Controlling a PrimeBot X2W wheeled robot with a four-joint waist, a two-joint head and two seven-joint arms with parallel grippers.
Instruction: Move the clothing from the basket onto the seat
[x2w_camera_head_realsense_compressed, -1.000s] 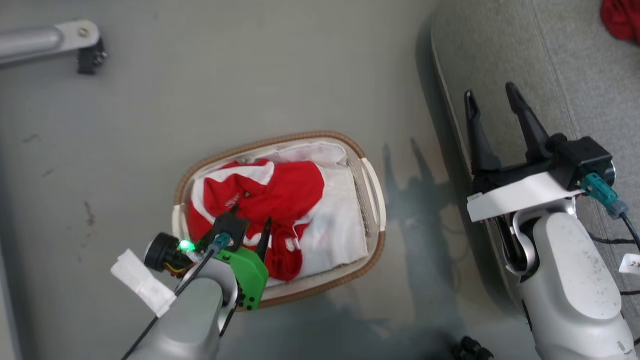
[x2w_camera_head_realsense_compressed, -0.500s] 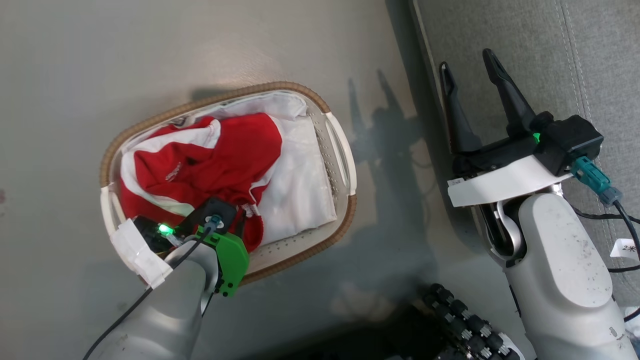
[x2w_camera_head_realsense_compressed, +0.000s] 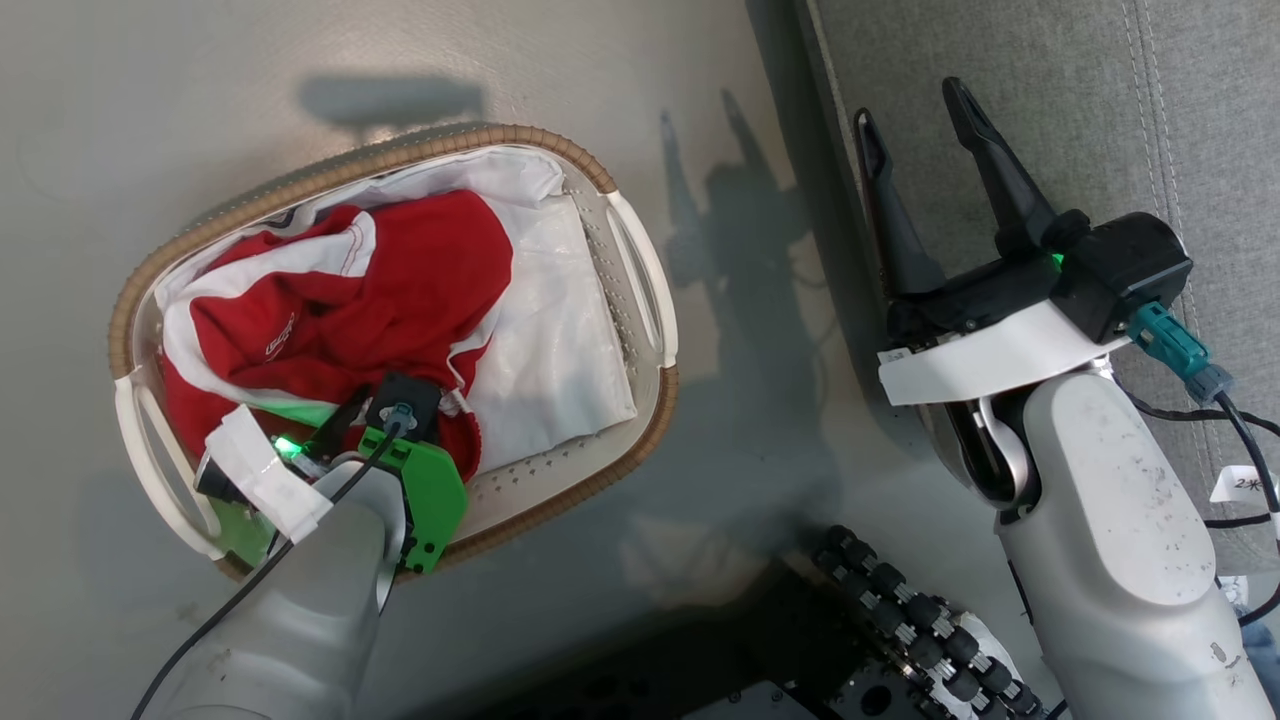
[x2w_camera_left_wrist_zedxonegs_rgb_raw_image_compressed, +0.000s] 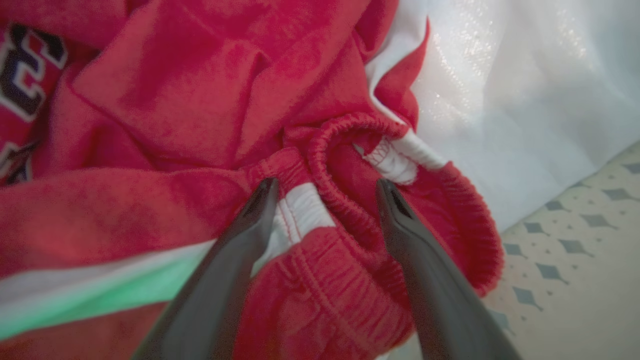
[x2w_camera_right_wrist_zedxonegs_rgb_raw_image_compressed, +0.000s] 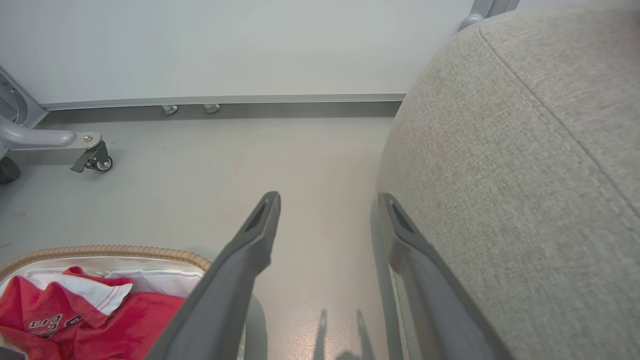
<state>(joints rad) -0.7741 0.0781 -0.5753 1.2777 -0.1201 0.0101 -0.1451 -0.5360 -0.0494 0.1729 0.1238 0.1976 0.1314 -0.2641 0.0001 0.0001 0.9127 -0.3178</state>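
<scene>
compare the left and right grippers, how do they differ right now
Place: the left gripper is down inside the basket; the right gripper hangs over the floor beside the seat edge. Contents: a fold of the clothing lies between the left gripper's fingers; nothing lies between the right gripper's. Shared: both have jaws open, neither closed on anything.

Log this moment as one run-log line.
step: grasp approach | left gripper: open, astride clothing waistband, inside basket | right gripper: open, empty, beside seat edge
</scene>
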